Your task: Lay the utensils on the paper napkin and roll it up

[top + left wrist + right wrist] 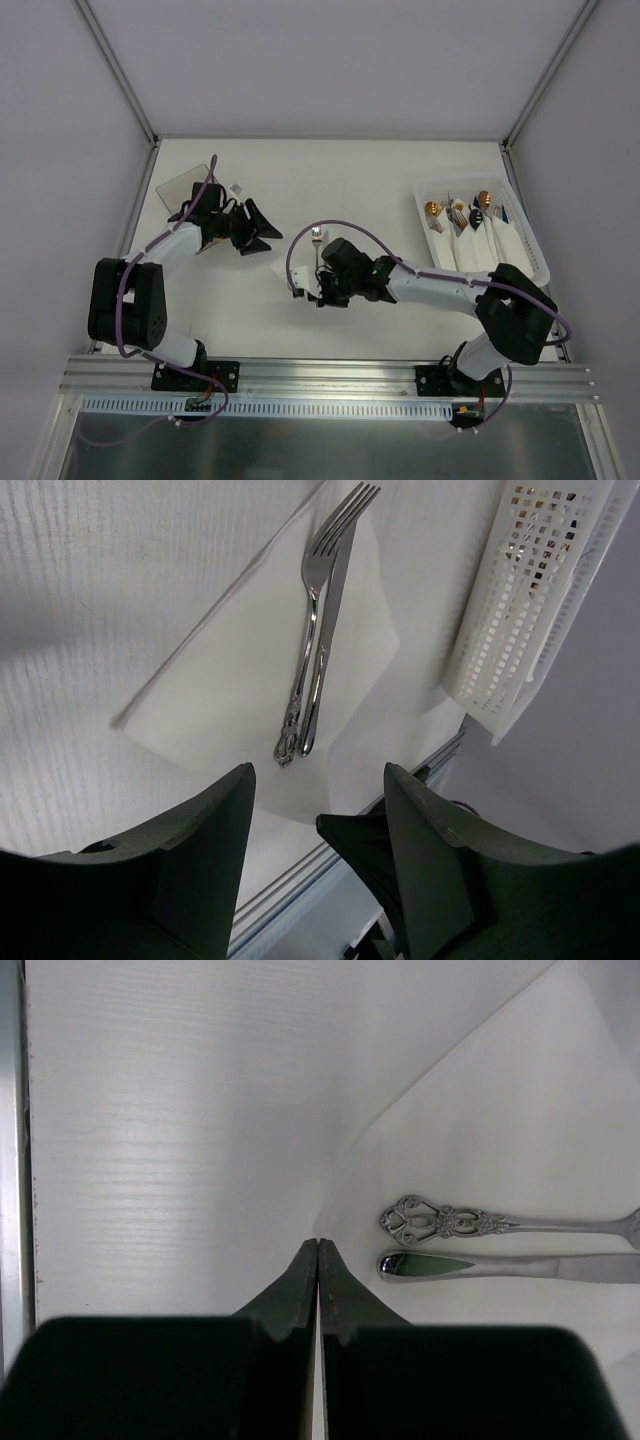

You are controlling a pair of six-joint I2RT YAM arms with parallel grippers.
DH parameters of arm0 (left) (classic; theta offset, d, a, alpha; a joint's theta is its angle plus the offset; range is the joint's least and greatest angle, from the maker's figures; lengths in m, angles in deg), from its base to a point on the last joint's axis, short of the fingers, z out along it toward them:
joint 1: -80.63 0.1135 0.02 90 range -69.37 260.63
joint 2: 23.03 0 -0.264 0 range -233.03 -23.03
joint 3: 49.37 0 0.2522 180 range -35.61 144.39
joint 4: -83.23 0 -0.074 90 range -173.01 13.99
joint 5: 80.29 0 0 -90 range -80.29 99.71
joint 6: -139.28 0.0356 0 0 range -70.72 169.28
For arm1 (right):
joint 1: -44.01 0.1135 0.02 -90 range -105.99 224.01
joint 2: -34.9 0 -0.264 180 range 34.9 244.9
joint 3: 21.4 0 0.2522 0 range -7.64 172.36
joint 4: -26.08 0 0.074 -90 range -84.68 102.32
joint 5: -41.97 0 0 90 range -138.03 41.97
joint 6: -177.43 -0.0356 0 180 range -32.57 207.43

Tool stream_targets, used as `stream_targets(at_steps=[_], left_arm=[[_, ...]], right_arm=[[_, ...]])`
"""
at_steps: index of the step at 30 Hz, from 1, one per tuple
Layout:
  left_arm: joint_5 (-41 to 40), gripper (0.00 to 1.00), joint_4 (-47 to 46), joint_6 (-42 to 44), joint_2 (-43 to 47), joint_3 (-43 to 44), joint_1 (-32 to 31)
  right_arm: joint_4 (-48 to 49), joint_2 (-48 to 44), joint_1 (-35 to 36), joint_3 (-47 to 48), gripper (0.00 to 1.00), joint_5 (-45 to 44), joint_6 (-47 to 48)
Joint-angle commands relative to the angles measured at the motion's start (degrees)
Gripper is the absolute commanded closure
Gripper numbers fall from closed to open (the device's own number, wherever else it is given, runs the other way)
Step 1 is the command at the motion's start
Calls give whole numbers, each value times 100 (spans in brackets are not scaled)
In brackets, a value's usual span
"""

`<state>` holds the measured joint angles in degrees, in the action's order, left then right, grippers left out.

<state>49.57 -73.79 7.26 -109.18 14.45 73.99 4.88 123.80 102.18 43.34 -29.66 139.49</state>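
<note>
The paper napkin (225, 685) lies flat on the table with a silver fork (312, 610) and a table knife (332, 610) side by side on it. My right gripper (318, 1245) is shut at the napkin's (520, 1110) near corner, which bends up at the tips. The fork handle (440, 1223) and knife handle (470, 1265) lie just to its right. In the top view the right gripper (305, 288) covers most of the napkin (284, 268). My left gripper (258, 228) is open and empty, left of the napkin and above the table.
A white perforated tray (532, 250) at the right holds rolled napkins and gold-coloured round items (432, 208); it also shows in the left wrist view (530, 590). A clear plastic box (185, 185) sits at the back left. The metal rail (320, 375) runs along the near edge.
</note>
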Motion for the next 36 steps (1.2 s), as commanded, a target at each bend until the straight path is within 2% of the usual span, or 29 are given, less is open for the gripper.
stream_targets(at_steps=[1,10,17,20,24,29,36], left_arm=[[-66,45,-86,247,256,-84,48],[-197,42,-86,414,458,-137,48],[-180,44,-411,511,871,-593,4],[-128,50,-779,292,1109,-1015,4],[135,59,-1728,-130,1337,-1744,-40],[207,69,-2344,-473,1232,-1983,-268],[-83,78,-2783,-754,680,-1886,-1058]], right_arm=[[-319,127,-375,386,100,553,-213],[-749,768,-1167,1115,100,1397,-310],[-1092,1208,-1387,1616,100,1810,-222],[-1233,1479,-1484,1827,100,1977,-257],[-1356,1752,-1598,2020,100,2135,-318],[-1356,1850,-1730,2091,100,2206,-424],[-1365,1964,-1862,2153,100,2250,-520]])
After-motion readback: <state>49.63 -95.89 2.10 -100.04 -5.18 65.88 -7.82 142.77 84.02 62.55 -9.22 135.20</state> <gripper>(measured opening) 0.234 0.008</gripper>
